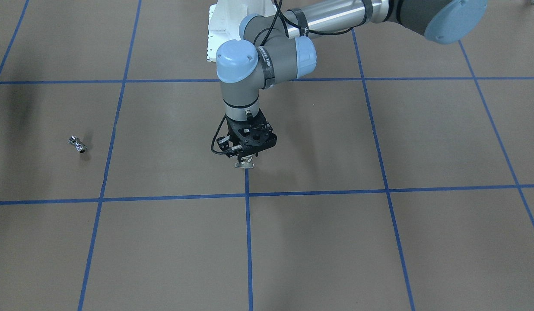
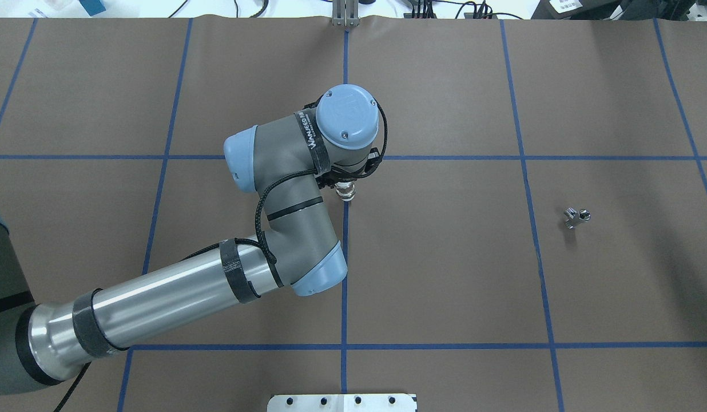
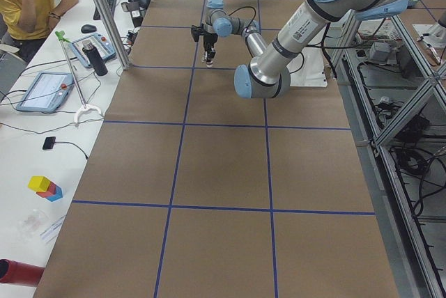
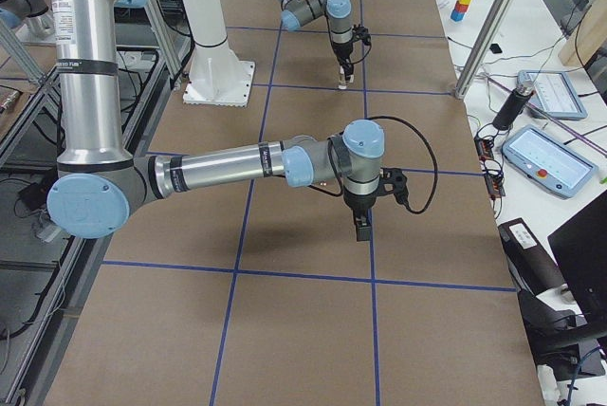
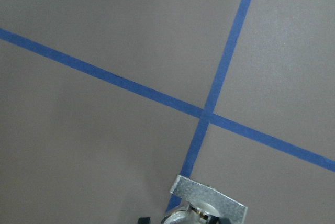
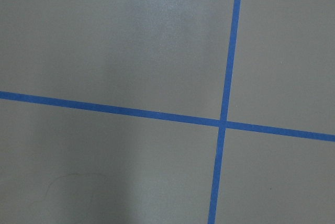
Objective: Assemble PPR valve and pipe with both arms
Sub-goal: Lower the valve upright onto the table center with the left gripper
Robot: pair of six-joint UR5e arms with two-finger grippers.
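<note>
Grips the PPR valve tight between the jaws of the left gripper, over the centre tape line. Leaves the pipe lying on the surface, well apart at 3 o'clock from those jaws in the overhead view, long axis roughly 9-to-3, likely nearer the right gripper. Cannot tell how that one's jaws stand.

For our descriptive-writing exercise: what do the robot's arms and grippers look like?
Both arms are tubular: silver tube sections, grey joints, light-blue caps. The left arm wears black bands, one lettered in white, with a black cable along it. The right arm has a looping black cable too. The left gripper and right gripper are black.
</note>
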